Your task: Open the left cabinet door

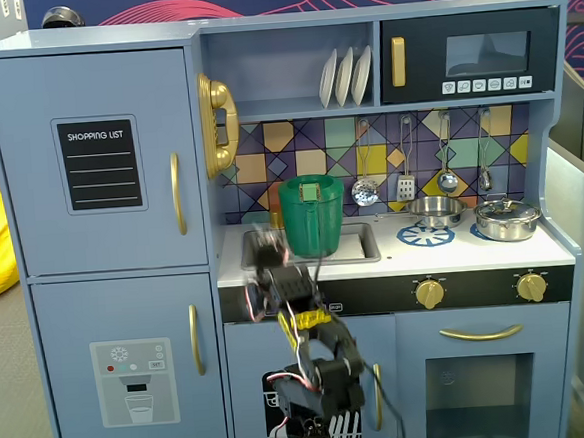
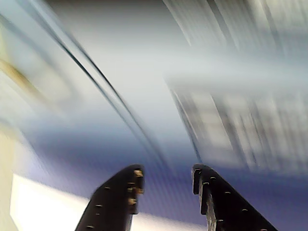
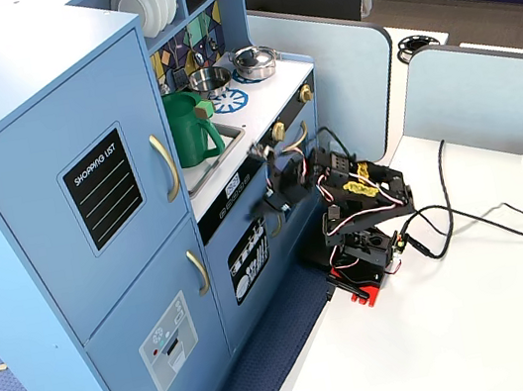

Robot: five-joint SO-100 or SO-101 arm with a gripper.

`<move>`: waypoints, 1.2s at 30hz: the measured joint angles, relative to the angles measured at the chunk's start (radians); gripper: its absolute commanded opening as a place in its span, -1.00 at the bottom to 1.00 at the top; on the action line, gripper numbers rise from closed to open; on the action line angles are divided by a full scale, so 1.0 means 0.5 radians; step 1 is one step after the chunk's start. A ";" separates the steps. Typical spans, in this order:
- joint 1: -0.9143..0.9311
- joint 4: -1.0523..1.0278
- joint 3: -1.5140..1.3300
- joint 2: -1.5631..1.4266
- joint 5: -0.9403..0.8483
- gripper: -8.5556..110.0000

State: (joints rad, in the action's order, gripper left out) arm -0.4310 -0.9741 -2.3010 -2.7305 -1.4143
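Nothing of the job looks done yet. The left cabinet door (image 1: pixel 97 160), the one with the shopping-list chalkboard, sits flush and shut at the upper left of the toy kitchen (image 1: pixel 395 262), and its gold handle (image 1: pixel 178 194) is untouched. The hand (image 2: pixel 166 185) is spread and empty in the wrist view, which is blurred. In a fixed view it hangs by the sink edge, at about 5 o'clock from the handle and well apart. Reaching, gripping and pulling all remain, I'd judge.
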 measured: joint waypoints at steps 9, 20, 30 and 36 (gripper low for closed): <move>-0.371 1.193 0.442 0.353 -0.101 -0.37; -0.448 1.776 0.540 0.623 -0.261 -0.42; -0.555 1.841 0.712 0.969 -0.604 -0.48; -0.672 1.862 0.733 1.055 -0.749 -0.54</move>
State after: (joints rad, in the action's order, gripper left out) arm -0.7670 -0.0430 -1.9343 -2.2028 -1.7886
